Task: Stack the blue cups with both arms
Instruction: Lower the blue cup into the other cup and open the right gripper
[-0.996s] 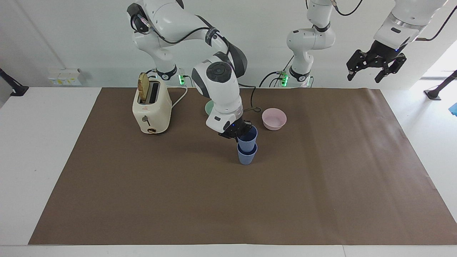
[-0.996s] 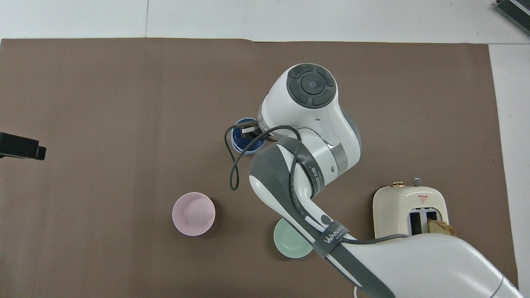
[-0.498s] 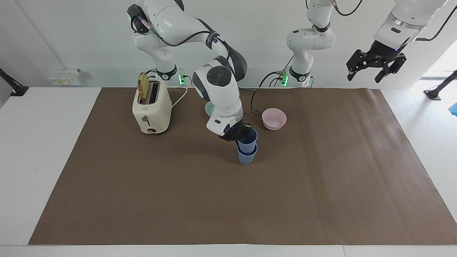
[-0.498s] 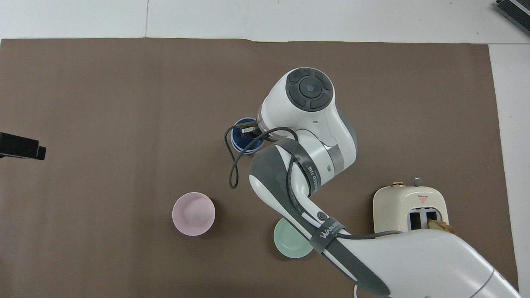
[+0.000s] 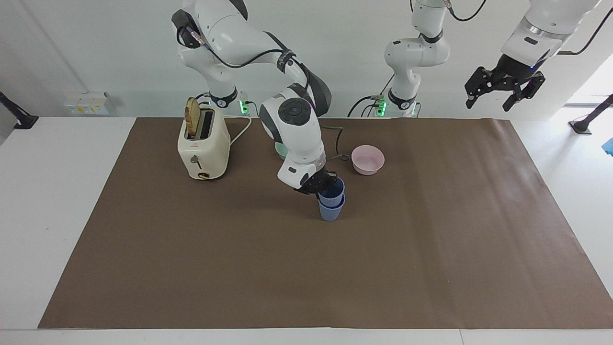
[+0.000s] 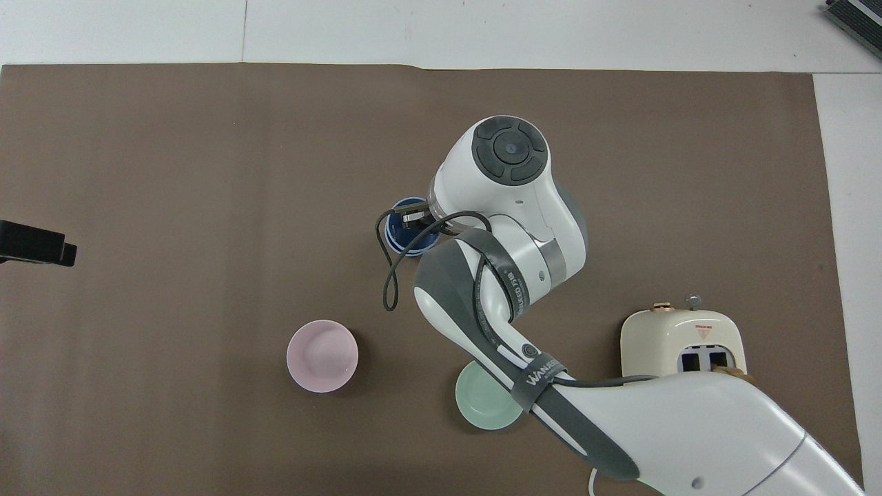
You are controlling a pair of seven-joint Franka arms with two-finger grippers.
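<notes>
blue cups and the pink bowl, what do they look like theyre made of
Blue cups: probably plastic, matte; flat even colour, no shine, thin rims, one nested in the other. Pink bowl: plastic or glazed ceramic, hard to say; smooth, pale, with a faint sheen inside.

light: bright, even | shadows: soft, faint | glare: window-side corner overexposed | focus: sharp

We see the upper blue cup (image 5: 332, 190) sunk deeper into the lower blue cup (image 5: 331, 211) — the right gripper (image 5: 322, 186) lowered with it.
</notes>
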